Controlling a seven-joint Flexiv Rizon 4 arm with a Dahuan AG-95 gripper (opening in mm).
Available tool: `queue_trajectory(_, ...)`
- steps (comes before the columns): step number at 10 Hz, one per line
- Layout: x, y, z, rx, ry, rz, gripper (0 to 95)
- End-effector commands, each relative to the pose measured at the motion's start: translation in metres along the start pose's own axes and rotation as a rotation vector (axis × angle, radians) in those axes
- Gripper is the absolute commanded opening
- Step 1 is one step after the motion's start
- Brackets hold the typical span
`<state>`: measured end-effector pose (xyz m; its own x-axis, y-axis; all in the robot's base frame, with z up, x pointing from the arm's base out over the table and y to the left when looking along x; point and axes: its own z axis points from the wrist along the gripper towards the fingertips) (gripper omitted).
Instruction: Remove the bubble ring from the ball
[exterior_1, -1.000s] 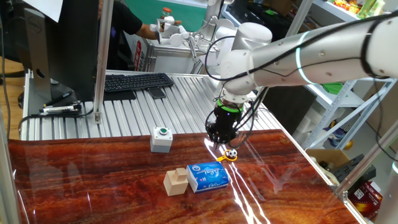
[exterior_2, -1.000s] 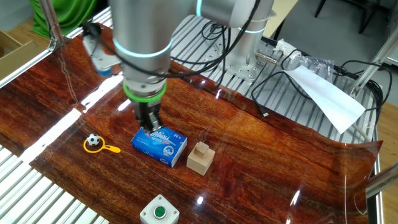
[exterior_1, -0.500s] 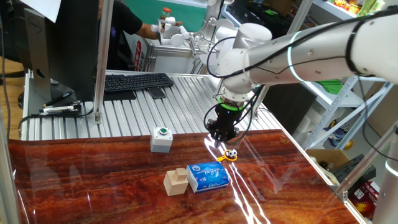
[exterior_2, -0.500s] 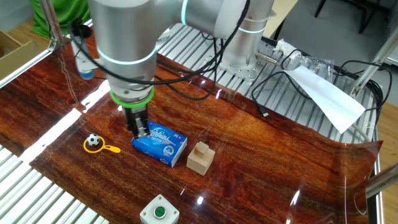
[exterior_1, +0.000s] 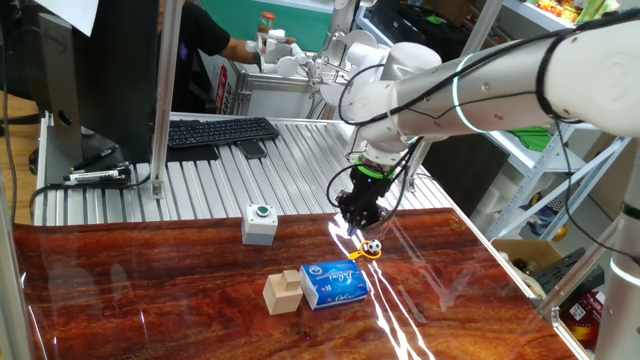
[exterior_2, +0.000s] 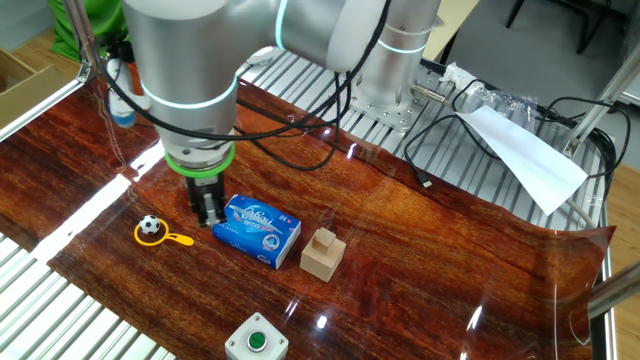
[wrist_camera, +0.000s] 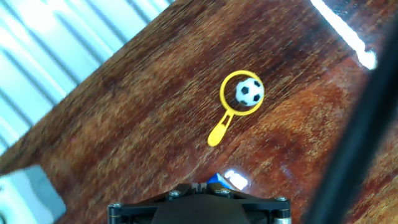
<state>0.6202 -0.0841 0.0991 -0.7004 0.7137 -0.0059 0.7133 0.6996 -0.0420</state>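
So I'm at the approach step, nothing grabbed yet. My gripper (exterior_2: 209, 212) hangs some way above the wood table (exterior_2: 420, 260), left of centre in the other fixed view, right beside the near end of the blue tissue pack (exterior_2: 257, 229). My fingers look close together there with nothing between them, and my own camera shows the closed tips at the bottom edge.

The bubble ring (wrist_camera: 240, 93) sits upper right of centre in the hand view, a thin yellow loop with a short handle running down-left. The ball (wrist_camera: 249, 92) lies inside the loop, flat on the table. In the other fixed view the pair is at lower left (exterior_2: 150, 231), near me but apart from my fingers.

Next I reckon I need to slide over toward it and come down on the handle or the rim of the loop, then lift it off without dragging the ball along. The loop is thin and flat, so pinching it could be fiddly, and the ball may roll.

Around: the tissue pack is the closest thing, then a wooden block (exterior_2: 322, 253) and a grey box with a green button (exterior_2: 256, 342) further off. Nothing lies between me and the ring.
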Motion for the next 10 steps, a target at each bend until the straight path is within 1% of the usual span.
queue_trajectory(1,-0.013,-0.006,0.009,-0.039,-0.008,0.073,0.0)
queue_trajectory(2,-0.018,-0.007,0.011,-0.077,0.01,0.113,0.0)
queue_trajectory(3,-0.023,-0.01,0.013,-0.098,0.028,0.131,0.0)
queue_trajectory(4,-0.024,-0.012,0.013,-0.099,0.024,0.157,0.0)
queue_trajectory(6,-0.024,-0.013,0.014,-0.099,0.025,0.208,0.0)
queue_trajectory(8,-0.024,-0.015,0.014,-0.098,0.026,0.209,0.0)
queue_trajectory(9,-0.024,-0.015,0.015,-0.093,0.02,0.197,0.0)
queue_trajectory(10,-0.024,-0.015,0.015,-0.09,0.028,0.2,0.0)
